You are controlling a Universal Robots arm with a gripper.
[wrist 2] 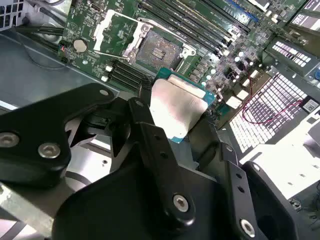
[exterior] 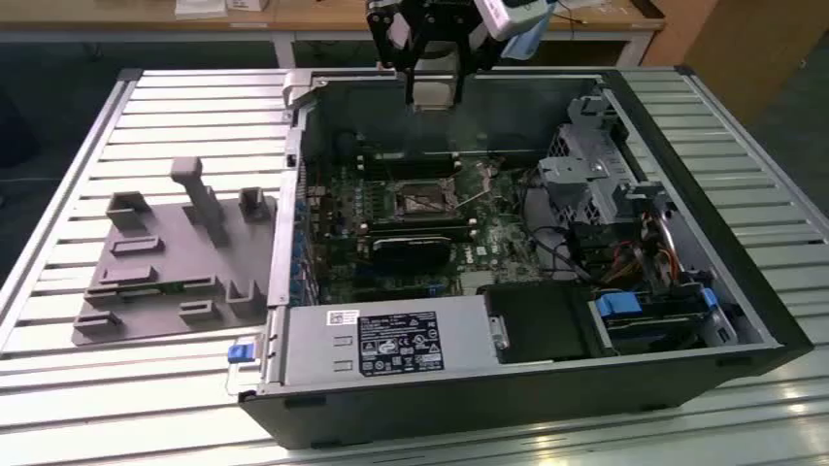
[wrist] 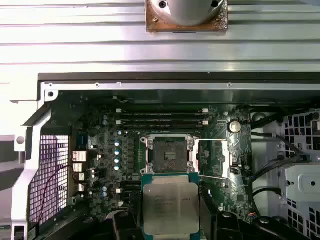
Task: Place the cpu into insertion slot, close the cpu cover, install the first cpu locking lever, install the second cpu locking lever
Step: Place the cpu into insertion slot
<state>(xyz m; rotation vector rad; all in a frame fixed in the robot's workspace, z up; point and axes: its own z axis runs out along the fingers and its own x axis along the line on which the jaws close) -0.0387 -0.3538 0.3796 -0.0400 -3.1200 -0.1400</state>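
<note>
End effector [wrist 2: 179,131] is clamped on the cpu [wrist: 170,207]. Black fingers [wrist 2: 150,135] pinch two opposite edges, and the silver top faces both wrist cameras. In the exterior view it hangs over the far wall of the open computer case [exterior: 518,398], well above the board.

Insertion slot [wrist: 167,152] is bare, contact grid glinting, nothing seated. The cpu cover [wrist 2: 99,31] is swung open and lies just beside the slot, green board showing through its window. Memory slots [wrist: 162,117] run along both sides of the slot. The black heatsink [exterior: 412,250] sits on one side, close by. A grey fixture [exterior: 169,262] rests on the slatted counter [exterior: 155,107] at the exterior view's left, right beside the case.

Step in hand, as I judge it: placing the cpu, carry stage, none of the later steps done. In the first wrist view the chip's edges look roughly parallel to the slot's, so little twist should be needed.

To do it well:
- keep the chip flat and centre it over the slot before descending
- come straight down, with no sideways slide across the contact grid, since those pins probably bend easily
- stay off the open cover and the heatsink edge
- let go only once the chip sits flush inside the metal edging; a tilted corner would likely mean a misalignment, so don't press harder
</note>
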